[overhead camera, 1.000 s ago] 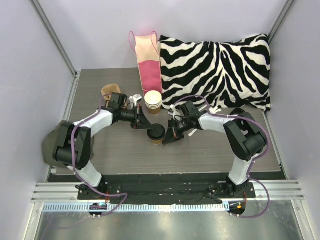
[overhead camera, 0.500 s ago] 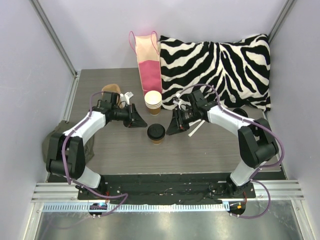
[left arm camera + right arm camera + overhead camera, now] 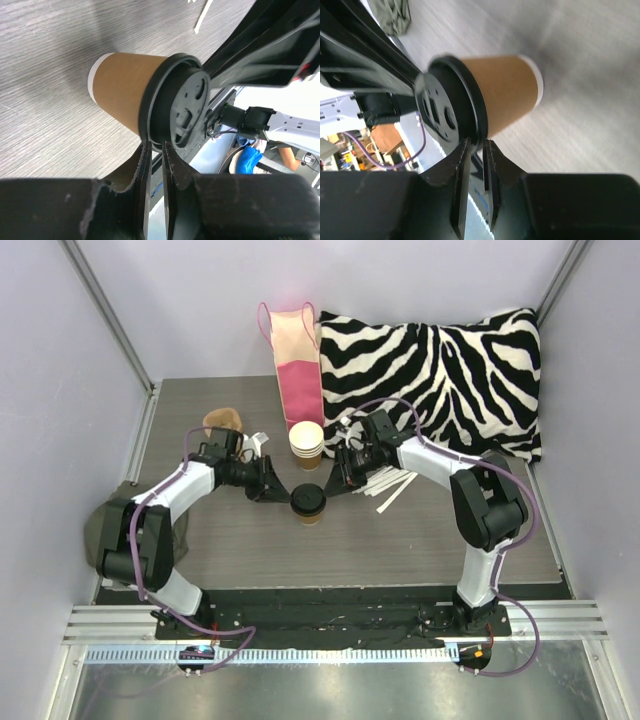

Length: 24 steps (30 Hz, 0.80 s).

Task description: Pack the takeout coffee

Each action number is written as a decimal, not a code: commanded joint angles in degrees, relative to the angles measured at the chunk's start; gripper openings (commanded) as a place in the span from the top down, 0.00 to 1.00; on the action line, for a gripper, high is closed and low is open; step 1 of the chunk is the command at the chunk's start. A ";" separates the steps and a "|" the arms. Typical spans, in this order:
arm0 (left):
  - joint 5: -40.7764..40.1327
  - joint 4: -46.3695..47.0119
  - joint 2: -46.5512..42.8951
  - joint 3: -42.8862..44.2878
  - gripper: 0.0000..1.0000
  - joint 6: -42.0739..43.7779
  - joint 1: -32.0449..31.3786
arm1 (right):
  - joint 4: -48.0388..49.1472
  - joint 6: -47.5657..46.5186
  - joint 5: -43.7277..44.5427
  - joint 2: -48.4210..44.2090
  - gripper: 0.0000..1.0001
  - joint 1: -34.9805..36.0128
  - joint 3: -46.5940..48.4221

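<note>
Brown cup [image 3: 125, 85] stands upright in the middle of the table [image 3: 240, 560], black lid [image 3: 182, 107] on it, just near of the cream-white stack [image 3: 307, 443]. Which step do you read?

Taking the lid off, I'd say. I have the left gripper [image 3: 157, 147] at the lid's rim on the left side and the right gripper [image 3: 475, 145] at the rim on the right. Each pair of jaws stands a slit apart with the rim at its mouth. Whether they actually pinch it, I can't tell.

And next?

I'd lift the lid off, then take the cup by its wall with one arm, upright. The pink paper bag [image 3: 297, 365] at the far edge looks narrow-mouthed from above, so my other arm probably has to spread it first.
</note>
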 commanded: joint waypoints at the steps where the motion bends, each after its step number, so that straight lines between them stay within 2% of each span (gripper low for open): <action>1: 1.02 -0.71 1.80 -0.88 0.82 2.43 -0.10 | 1.82 -1.09 1.12 1.37 0.76 -0.72 4.72; 14: 3.84 1.13 3.65 -0.88 0.86 1.28 -5.72 | 2.70 -0.39 1.04 4.80 0.76 -1.52 9.38; 24: 4.02 2.54 0.14 -0.97 0.84 -1.53 -5.90 | 2.35 -1.71 1.91 5.06 0.74 -5.20 10.43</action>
